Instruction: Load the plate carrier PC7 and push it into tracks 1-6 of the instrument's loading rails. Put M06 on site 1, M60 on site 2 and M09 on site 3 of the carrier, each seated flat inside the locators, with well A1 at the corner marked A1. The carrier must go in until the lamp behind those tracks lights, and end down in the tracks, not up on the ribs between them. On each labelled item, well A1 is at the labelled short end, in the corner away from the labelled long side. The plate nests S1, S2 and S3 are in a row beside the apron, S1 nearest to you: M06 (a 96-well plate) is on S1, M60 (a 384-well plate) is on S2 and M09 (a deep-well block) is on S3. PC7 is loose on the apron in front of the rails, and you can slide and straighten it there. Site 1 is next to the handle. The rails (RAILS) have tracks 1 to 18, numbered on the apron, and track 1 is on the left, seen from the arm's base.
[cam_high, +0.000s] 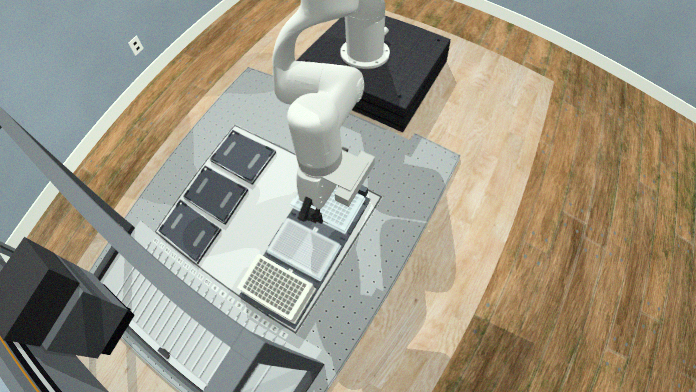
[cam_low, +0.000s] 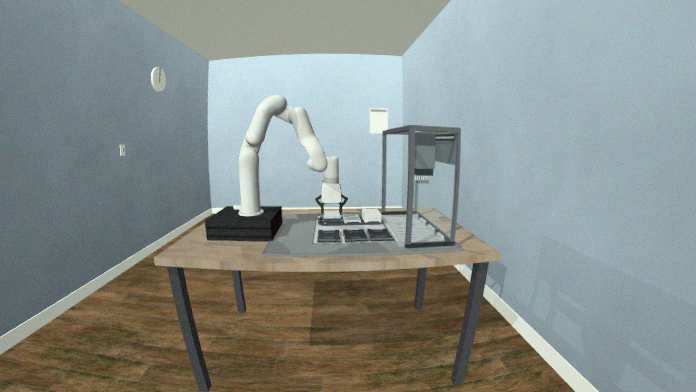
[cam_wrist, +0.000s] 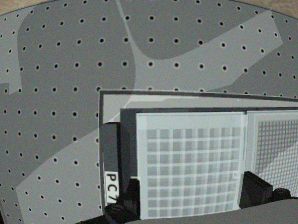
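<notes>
My gripper (cam_high: 334, 204) is shut on M06 (cam_high: 336, 211), a white 96-well plate, gripping it across its width. It holds the plate low at site 1 of the dark carrier PC7 (cam_high: 305, 255), at the handle end. In the wrist view M06 (cam_wrist: 189, 163) sits between the fingers, beside the PC7 label (cam_wrist: 111, 187). I cannot tell whether the plate rests on the site. M60 (cam_high: 304, 248), a 384-well plate, lies on site 2. M09 (cam_high: 276, 287), the deep-well block, lies on site 3. The carrier lies on the apron in front of the rails (cam_high: 165, 320).
The three dark nests S1 (cam_high: 243, 156), S2 (cam_high: 216, 194) and S3 (cam_high: 189, 231) stand empty to the left of the apron. The instrument's grey frame (cam_low: 420, 185) and its dark head (cam_high: 55, 305) stand over the rails. The arm's black base (cam_high: 390, 65) is behind.
</notes>
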